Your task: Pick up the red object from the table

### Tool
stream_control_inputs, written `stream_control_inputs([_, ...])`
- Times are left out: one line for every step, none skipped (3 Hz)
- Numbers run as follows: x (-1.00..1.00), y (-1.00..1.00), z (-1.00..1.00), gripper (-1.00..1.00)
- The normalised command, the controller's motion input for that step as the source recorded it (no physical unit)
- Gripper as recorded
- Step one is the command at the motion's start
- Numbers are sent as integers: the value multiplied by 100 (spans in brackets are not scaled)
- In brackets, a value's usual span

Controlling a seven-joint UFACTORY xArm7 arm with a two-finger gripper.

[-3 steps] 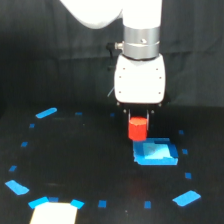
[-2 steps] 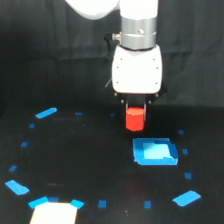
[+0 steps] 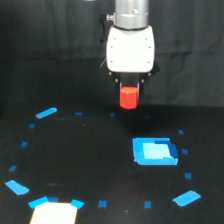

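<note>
Tabletop point(image 3: 75, 165): flat black matte, blue tape marks scattered, a white patch at the near edge. Blue rectangular piece point(image 3: 154, 151) lies on it, below and to the exterior view's right of my tool point(image 3: 129, 95). Tool is clenched on the red object point(image 3: 129, 98), which hangs clear of the tabletop under the white body. My read: 1 small rigid block, light, not fragile, faceted sides maybe slick. Best hold is on 2 opposite flat faces, upper half, as it sits now.
</note>
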Motion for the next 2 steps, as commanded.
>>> stream_control_inputs([-21, 53, 84, -100])
stream_control_inputs([14, 39, 77, -100])
